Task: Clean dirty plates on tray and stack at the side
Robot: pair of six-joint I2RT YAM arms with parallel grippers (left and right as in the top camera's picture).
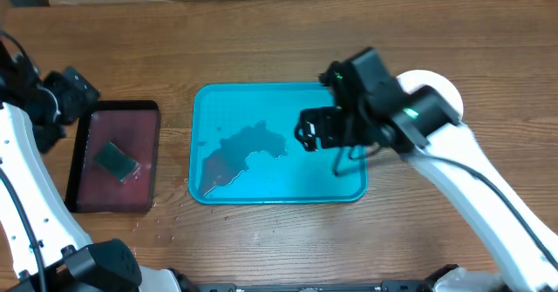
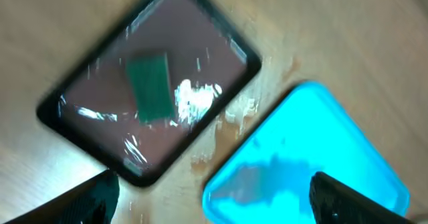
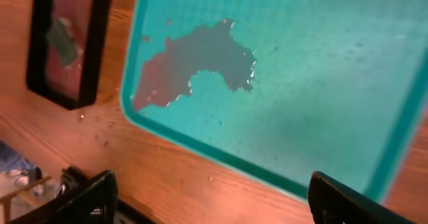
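Observation:
The teal tray [image 1: 324, 177] lies mid-table and holds only a dark wet puddle [image 1: 244, 148]; no plate lies on it. It also shows in the left wrist view [image 2: 334, 137] and the right wrist view [image 3: 321, 83]. A white round shape [image 1: 438, 86] shows behind my right arm; I cannot tell whether it is a plate. The yellow-green and light blue plates are out of view. My right gripper [image 1: 318, 131] hovers open and empty over the tray's right part [image 3: 214, 197]. My left gripper [image 1: 68, 91] is open and empty, high over the far left [image 2: 214, 204].
A dark maroon black-rimmed tray [image 1: 87, 166] lies left of the teal tray, wet, with a green sponge [image 1: 116, 159] in it, also seen from the left wrist [image 2: 148, 87]. Water drops lie on the wood near the teal tray's front left corner [image 1: 166, 227].

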